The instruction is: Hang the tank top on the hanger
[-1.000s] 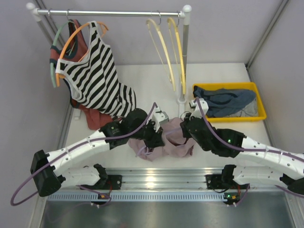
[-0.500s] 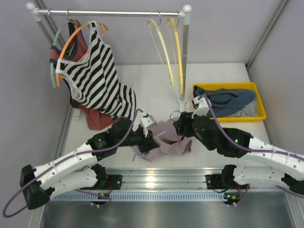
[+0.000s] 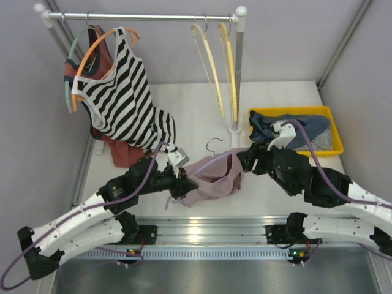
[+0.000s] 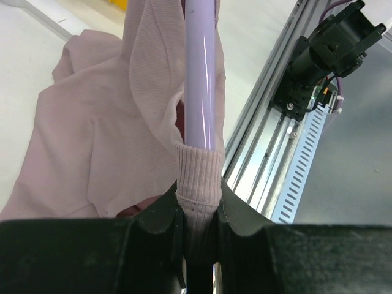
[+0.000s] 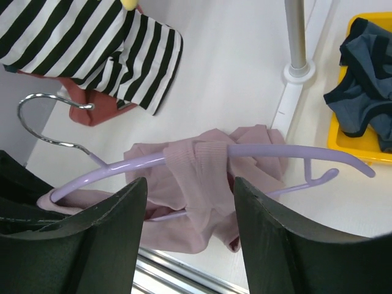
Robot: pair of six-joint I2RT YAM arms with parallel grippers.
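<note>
The lavender hanger [image 3: 215, 158] hangs tilted over the table, its metal hook [image 3: 213, 144] pointing away. The pink tank top [image 3: 211, 182] is draped over it, with one strap wrapped round the hanger's arm [image 4: 201, 73]. My left gripper [image 3: 182, 184] is shut on that strap-covered end of the hanger [image 4: 199, 202]. My right gripper [image 3: 245, 160] stands open just right of the hanger's other end, with nothing between its fingers. In the right wrist view the hanger [image 5: 294, 151] and the bunched tank top [image 5: 202, 177] lie beyond the open gripper [image 5: 190, 184].
A black-and-white striped top [image 3: 122, 104] hangs on an orange hanger at the rack's left, over a rust-red garment [image 3: 125, 154]. Two pale yellow hangers [image 3: 214, 61] hang beside the rack post [image 3: 236, 79]. A yellow bin [image 3: 335, 125] holds dark blue clothes. A metal rail [image 3: 196, 229] runs along the near edge.
My right gripper has opened, let go and drawn back to the right. My left arm has pulled the hanger and tank top leftward, spreading the fabric along the hanger.
</note>
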